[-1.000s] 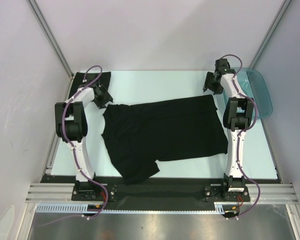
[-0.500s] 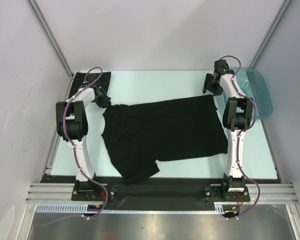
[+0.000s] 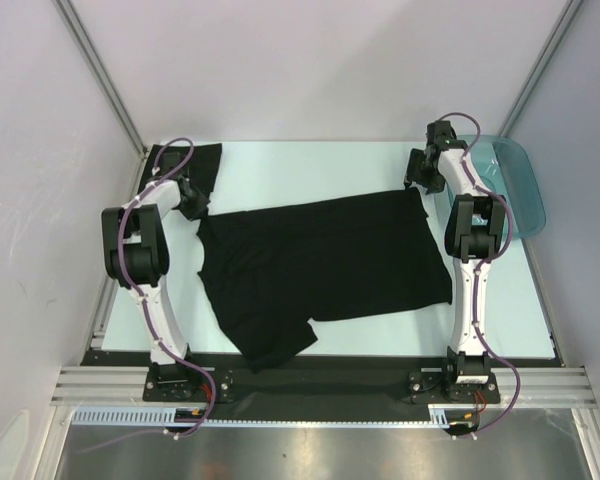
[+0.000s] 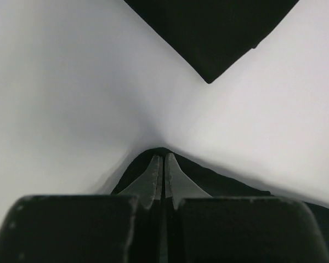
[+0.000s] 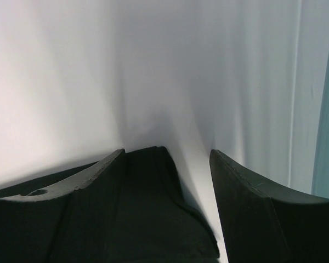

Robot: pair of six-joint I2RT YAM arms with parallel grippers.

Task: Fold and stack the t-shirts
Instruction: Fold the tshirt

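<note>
T-shirt (image 3: 325, 260) first: it lies spread flat across the middle of the table (image 3: 310, 160), with a sleeve reaching toward the near edge. I have both arms out at its far edge, one at each corner. I read that as the set-up for lifting that edge and folding it over toward the near side.

My left gripper (image 4: 159, 164) sits at the far left corner. Its wrist view shows the fingers pressed together with black cloth bunched at their tips, so I take it to be pinching the t-shirt there. My right gripper (image 5: 165, 154) is at the far right corner with its fingers spread. The cloth lies between them, not clamped.

A second shirt (image 3: 195, 157) rests at the far left corner of the table, just beyond the left gripper. The teal tray (image 3: 520, 195) stands at the far right.
</note>
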